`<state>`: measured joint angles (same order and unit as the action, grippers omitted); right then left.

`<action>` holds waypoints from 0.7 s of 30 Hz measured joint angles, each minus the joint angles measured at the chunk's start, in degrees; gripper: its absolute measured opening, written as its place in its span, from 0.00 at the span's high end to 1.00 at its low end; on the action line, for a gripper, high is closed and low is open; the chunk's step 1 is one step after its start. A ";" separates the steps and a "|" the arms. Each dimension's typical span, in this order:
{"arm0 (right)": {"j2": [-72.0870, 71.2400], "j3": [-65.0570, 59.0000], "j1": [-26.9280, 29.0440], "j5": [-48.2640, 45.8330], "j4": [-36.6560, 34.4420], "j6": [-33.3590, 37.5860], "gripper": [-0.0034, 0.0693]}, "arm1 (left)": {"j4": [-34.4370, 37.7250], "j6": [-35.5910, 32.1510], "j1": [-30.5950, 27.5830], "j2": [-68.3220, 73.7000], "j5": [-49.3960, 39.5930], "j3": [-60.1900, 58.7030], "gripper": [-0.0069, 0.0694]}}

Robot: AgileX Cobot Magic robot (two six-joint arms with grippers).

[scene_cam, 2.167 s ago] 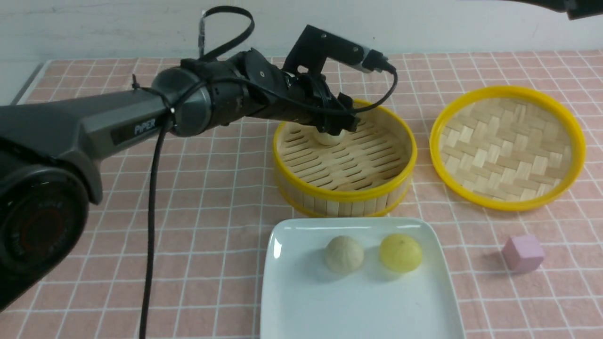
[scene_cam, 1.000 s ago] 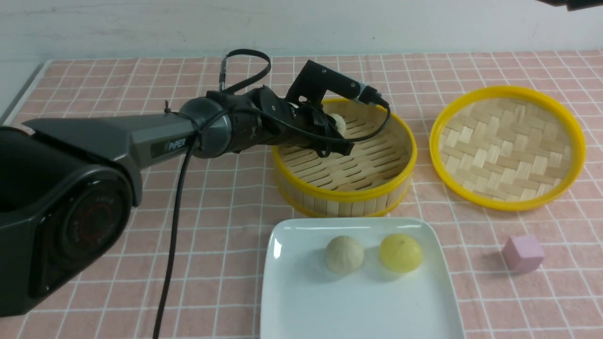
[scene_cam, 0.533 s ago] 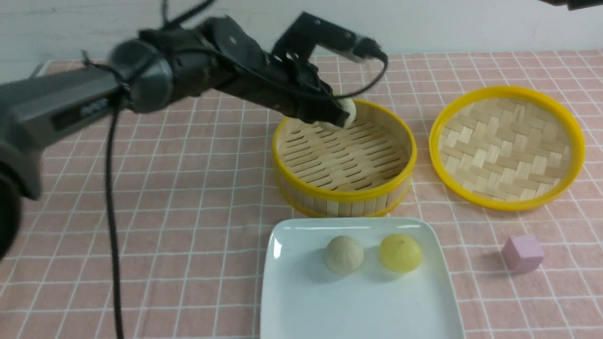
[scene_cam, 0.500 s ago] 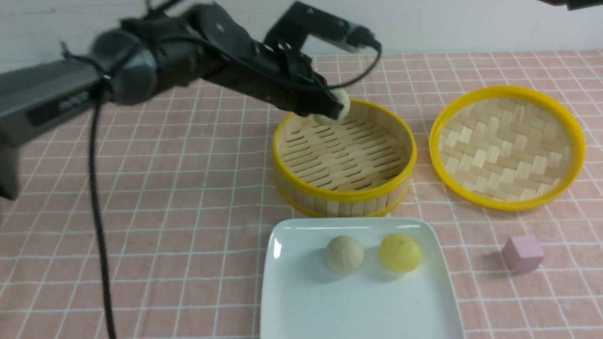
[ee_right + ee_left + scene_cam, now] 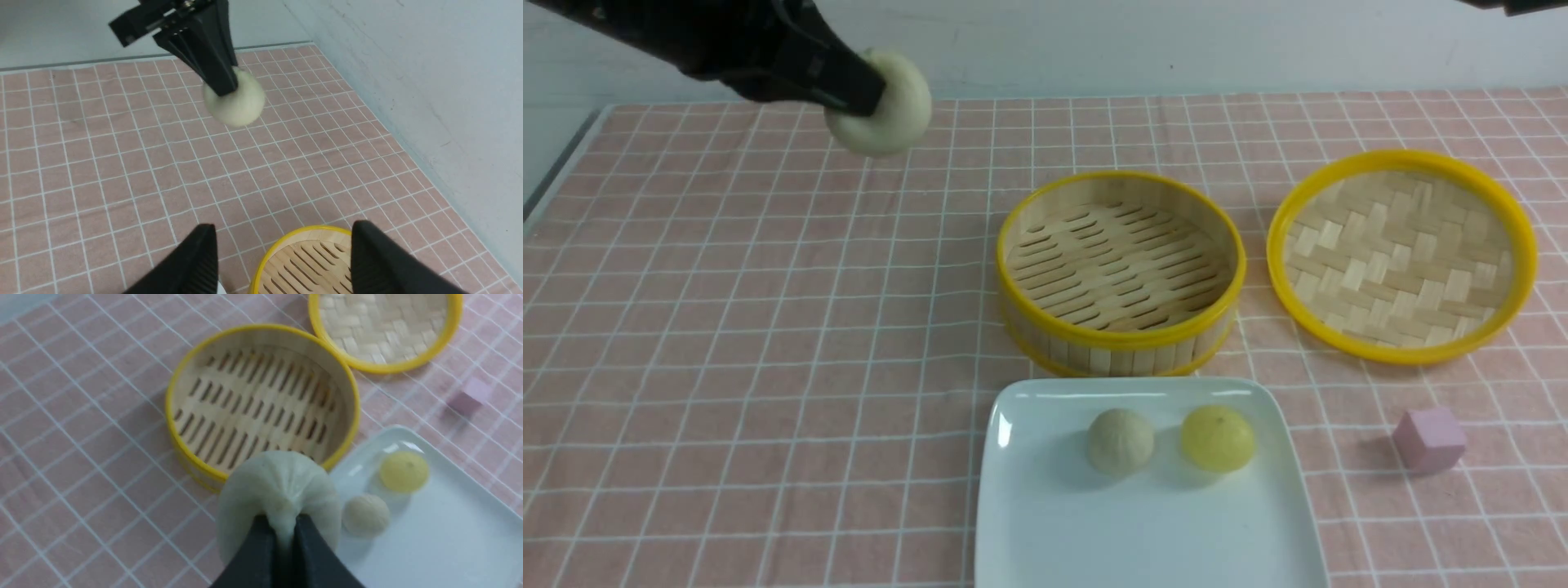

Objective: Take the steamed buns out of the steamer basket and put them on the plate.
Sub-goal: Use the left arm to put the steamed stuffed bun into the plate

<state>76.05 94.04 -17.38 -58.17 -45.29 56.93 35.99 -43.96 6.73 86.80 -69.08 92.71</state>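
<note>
My left gripper (image 5: 864, 86) is shut on a pale beige steamed bun (image 5: 882, 106), held high over the cloth, far left of the steamer basket (image 5: 1123, 336). The basket's slatted floor is bare. In the left wrist view the two fingers pinch the bun (image 5: 280, 490) at its pleated top. On the white plate (image 5: 1135, 531) sit one beige bun (image 5: 1121, 441) and one yellow bun (image 5: 1218, 438), side by side. My right gripper (image 5: 282, 234) hangs open and empty high up, off to the right of the basket.
A shallow yellow-rimmed woven tray (image 5: 1403, 253) lies right of the basket. A small pink cube (image 5: 1429, 439) sits right of the plate. A wall runs along the far edge of the pink checked cloth (image 5: 768, 327).
The left gripper has lifted the beige bun out of the basket and carried it up and to the left. The basket now holds nothing. The two buns on the plate have not moved.
</note>
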 joint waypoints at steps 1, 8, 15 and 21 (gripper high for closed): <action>0.00 0.00 0.00 0.00 -0.49 0.00 0.35 | 0.15 0.38 0.00 0.00 -1.42 -0.24 0.87; 0.06 0.00 0.00 0.00 -2.07 0.00 0.35 | -0.54 4.28 2.44 0.45 -1.52 -7.07 0.87; 0.10 -1.04 0.00 0.00 -2.46 0.00 0.35 | -3.69 4.28 11.88 7.27 -0.73 -16.09 0.87; 0.41 -3.80 0.00 0.00 -2.44 0.00 0.35 | -8.07 4.28 17.85 16.98 6.60 -17.70 0.86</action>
<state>76.46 90.24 -17.38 -58.17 -47.73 56.93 27.92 -39.67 24.58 103.79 -62.48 75.01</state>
